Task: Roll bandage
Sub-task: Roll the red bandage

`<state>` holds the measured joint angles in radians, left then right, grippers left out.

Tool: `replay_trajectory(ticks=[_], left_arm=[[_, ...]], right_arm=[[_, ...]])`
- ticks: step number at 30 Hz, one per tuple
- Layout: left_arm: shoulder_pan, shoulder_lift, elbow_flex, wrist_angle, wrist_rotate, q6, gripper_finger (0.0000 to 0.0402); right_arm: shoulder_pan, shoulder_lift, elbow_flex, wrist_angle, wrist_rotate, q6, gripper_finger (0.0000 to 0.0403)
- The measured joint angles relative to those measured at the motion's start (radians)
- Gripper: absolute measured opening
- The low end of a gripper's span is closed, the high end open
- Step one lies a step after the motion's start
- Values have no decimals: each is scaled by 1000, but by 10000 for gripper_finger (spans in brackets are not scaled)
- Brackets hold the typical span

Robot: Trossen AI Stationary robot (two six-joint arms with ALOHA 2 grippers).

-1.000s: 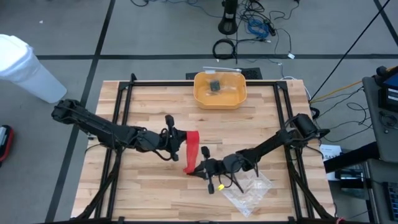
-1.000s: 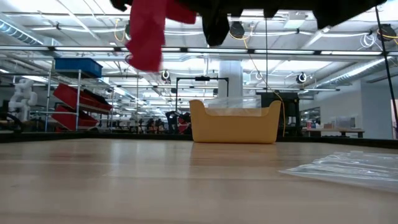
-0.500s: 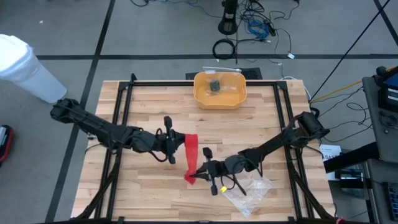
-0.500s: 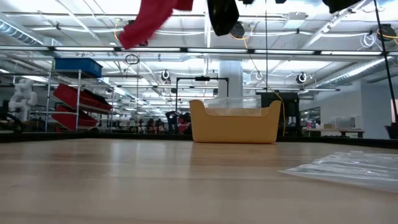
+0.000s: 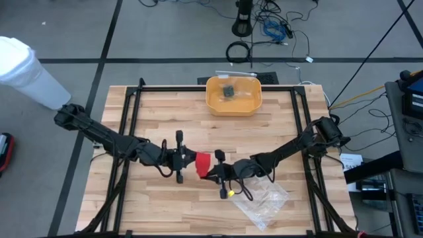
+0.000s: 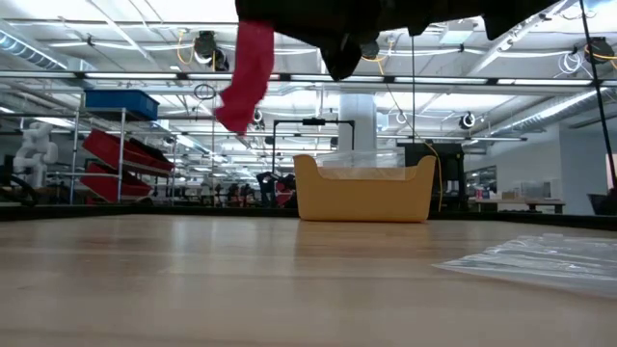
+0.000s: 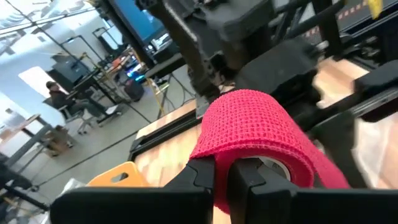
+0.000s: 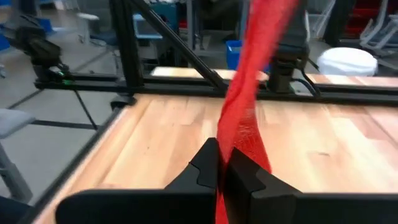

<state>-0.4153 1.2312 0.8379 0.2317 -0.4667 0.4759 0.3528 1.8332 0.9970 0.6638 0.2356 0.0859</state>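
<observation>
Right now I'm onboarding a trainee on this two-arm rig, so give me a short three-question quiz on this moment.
1. True or false: the bright red fabric bandage lies flat on the wooden table.
2. Which grippers grip the bandage? A) left only B) right only C) both
3. What lies on the table near the right gripper, away from the left gripper: the yellow plastic bin or the clear crinkled plastic bag?

Key:
1. False; it is held in the air.
2. C; both pairs of jaws are shut on it.
3. The bag.
</observation>
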Motion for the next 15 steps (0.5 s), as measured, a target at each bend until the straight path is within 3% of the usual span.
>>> replay_trajectory(ticks=[8,15], left_arm=[[-39,0,0,0,1,-27,13],[-56,0,0,-7,4,-64,13]], right_arm=[[-10,-4,0,-26,176,-71,0],[17,-43,0,-76,489,-218,0]])
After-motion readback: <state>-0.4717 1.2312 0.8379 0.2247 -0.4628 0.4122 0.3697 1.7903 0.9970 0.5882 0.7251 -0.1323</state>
